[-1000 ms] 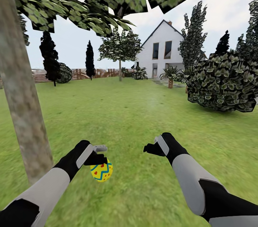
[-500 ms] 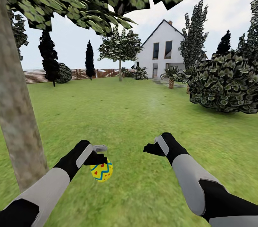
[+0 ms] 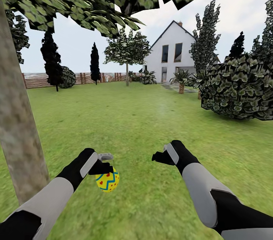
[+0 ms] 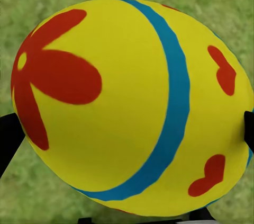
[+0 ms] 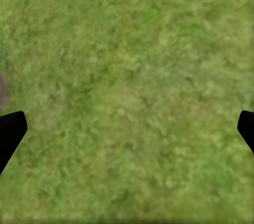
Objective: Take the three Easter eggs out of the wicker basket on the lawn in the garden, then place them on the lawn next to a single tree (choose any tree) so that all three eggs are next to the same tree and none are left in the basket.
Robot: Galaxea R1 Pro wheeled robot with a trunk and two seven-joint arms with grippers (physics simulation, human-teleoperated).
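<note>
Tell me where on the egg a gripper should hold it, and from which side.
Across the widest middle of the egg, fingers on opposite flanks, coming from above. It is round and smooth with no handle, so only the broad waist gives both fingers purchase. The left gripper holds it this way now.

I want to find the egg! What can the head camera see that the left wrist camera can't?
Head view alone: the tree trunk, white house, fence, bush and right gripper. Left wrist view alone: the egg's big red flower mark, close up. Both: that yellow egg held in the left gripper over the lawn.
</note>
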